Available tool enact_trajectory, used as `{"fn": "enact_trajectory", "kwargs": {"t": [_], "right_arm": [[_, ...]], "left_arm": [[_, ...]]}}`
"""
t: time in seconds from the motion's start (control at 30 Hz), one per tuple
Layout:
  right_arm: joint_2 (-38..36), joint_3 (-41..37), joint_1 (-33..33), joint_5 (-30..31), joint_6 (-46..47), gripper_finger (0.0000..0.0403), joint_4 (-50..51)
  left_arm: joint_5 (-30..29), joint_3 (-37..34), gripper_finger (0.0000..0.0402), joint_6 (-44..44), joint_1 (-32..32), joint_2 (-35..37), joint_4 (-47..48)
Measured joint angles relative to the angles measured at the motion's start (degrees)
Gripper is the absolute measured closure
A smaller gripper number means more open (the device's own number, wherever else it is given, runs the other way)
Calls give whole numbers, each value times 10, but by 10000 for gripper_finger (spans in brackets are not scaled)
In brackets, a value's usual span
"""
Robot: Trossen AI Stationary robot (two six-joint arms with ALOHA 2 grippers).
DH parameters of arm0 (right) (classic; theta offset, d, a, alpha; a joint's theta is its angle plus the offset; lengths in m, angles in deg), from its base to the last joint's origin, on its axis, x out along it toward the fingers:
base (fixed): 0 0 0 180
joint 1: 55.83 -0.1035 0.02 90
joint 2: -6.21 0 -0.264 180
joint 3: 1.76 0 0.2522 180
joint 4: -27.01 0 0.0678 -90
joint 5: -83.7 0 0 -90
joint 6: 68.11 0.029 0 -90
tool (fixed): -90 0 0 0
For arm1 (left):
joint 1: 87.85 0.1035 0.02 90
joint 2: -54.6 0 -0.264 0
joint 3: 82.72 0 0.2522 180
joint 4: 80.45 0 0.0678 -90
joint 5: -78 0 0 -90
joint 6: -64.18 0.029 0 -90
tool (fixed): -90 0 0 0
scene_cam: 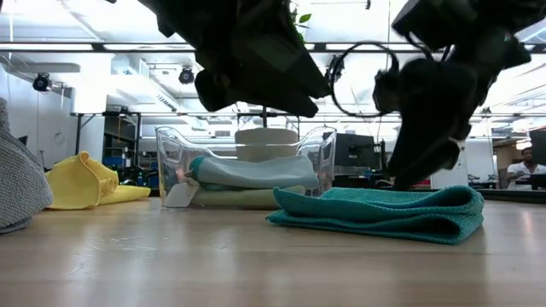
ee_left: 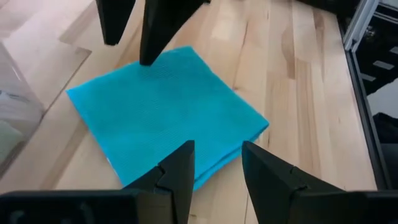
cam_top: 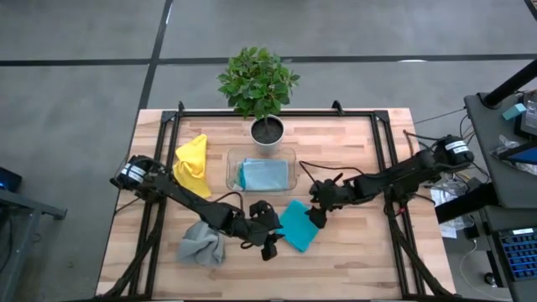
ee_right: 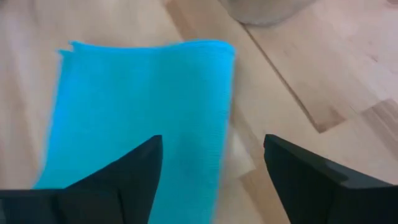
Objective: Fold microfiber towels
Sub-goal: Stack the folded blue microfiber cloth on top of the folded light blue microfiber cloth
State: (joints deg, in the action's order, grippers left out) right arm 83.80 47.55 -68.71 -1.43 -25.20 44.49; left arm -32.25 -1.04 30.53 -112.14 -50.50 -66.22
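Teal towel is lying folded flat on the table, in front of the clear tray; right gripper is hovering at its edge, fingers spread apart, gripping nothing; left gripper is waiting at the opposite edge, fingers partly apart, empty; grey towel is sitting crumpled nearby.

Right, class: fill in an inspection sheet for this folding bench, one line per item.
Surface: wooden table, black frame rails along its sides.
Job's things: teal towel folded flat; yellow towel and grey towel crumpled; light blue towel in tray.
Clutter: potted plant behind tray.
Grippers: left gripper part open at teal towel's edge, holding nothing; right gripper open over it.
Cables: black loops along both arms.
Surroundings: grey floor; equipment at the right; a person far off.
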Motion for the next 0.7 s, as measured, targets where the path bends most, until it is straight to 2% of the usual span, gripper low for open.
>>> {"fn": "enact_trajectory", "kwargs": {"t": [0.17, 0.37, 0.5, 0.7], "right_arm": [[51, -1, 11, -9, -31, 124, -28], [100, 3, 11, -82, -65, 145, -113], [115, 6, 12, -99, -70, 187, -144], [98, 5, 11, -104, -95, 284, -147]], "left_arm": [[0, 0, 283, 1, 3, 2, 0], [0, 0, 283, 0, 3, 2, 0], [0, 0, 283, -16, 3, 2, -1], [3, -2, 273, -35, 3, 3, -2]]}}
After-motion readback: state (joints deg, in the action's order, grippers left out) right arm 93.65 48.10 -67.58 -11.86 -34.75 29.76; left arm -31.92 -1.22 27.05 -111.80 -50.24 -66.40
